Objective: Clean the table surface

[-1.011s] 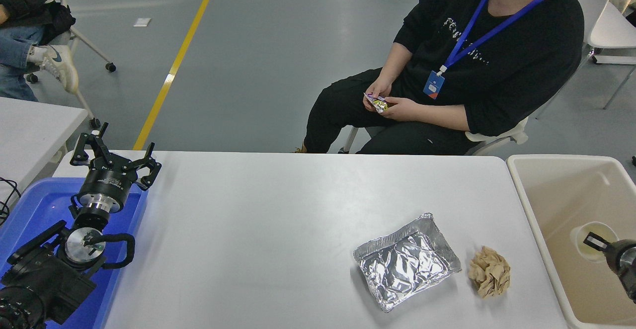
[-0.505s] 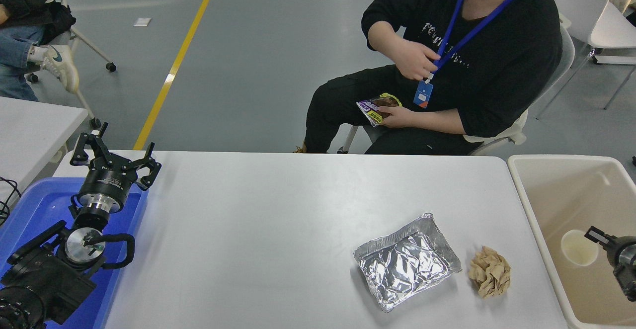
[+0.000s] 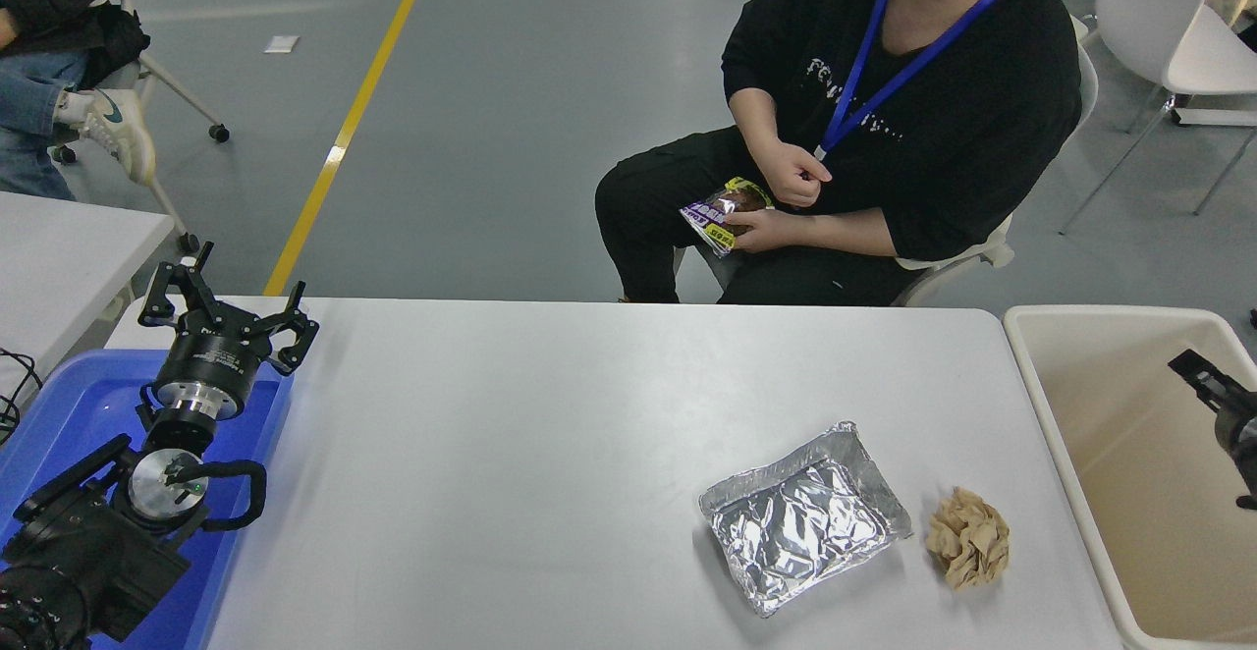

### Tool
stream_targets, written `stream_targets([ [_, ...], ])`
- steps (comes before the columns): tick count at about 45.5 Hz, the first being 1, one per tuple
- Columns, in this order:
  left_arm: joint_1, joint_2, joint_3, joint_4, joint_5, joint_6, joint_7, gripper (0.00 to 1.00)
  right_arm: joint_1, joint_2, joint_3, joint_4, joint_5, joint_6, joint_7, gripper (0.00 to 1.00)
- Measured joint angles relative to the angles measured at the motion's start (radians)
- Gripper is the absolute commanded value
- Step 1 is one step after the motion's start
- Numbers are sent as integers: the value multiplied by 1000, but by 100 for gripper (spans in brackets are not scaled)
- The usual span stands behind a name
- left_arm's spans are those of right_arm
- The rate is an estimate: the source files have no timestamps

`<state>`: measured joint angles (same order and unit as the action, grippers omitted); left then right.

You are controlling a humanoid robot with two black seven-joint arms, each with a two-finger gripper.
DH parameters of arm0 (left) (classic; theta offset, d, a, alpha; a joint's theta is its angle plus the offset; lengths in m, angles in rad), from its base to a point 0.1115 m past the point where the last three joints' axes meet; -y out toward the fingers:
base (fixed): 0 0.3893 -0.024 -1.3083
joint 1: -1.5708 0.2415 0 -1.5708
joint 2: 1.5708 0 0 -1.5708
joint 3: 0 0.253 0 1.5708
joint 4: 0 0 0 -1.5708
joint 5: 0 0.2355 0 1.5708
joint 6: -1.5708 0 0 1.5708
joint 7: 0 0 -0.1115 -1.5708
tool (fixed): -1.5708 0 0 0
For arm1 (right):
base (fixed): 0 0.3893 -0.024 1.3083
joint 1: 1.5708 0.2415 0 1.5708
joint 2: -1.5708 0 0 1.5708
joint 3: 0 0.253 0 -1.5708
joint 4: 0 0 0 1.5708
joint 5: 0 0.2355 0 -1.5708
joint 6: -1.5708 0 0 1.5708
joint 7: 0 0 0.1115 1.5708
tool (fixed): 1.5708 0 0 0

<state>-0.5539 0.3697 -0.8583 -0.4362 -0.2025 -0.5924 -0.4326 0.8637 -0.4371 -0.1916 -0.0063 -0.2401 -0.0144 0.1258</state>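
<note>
Foil tray (image 3: pixel 805 517), crumpled paper ball (image 3: pixel 968 537) side by side on table surface (image 3: pixel 530 454).

The right tool (image 3: pixel 1213 387) shows only a black tip at the picture's right edge, above the beige bin (image 3: pixel 1041 414), so its fingers cannot be judged. The bin itself is cut off at the right and bottom edges. The bench (image 3: pixel 550 454), left of the bin, runs off the bottom edge.

Bright, even overhead light. Soft glare on table (image 3: pixel 550 434) right of left claw (image 3: pixel 228 314); faint shadows. Focus sharp throughout.
</note>
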Motion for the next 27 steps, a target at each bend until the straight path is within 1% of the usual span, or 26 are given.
stream_targets([
  [15,0,0,0,0,0,0,0,100,71,3,367,65,15,-1,3,98],
  [27,0,0,0,0,0,0,0,100,93,4,716,220,19,-5,1,98],
])
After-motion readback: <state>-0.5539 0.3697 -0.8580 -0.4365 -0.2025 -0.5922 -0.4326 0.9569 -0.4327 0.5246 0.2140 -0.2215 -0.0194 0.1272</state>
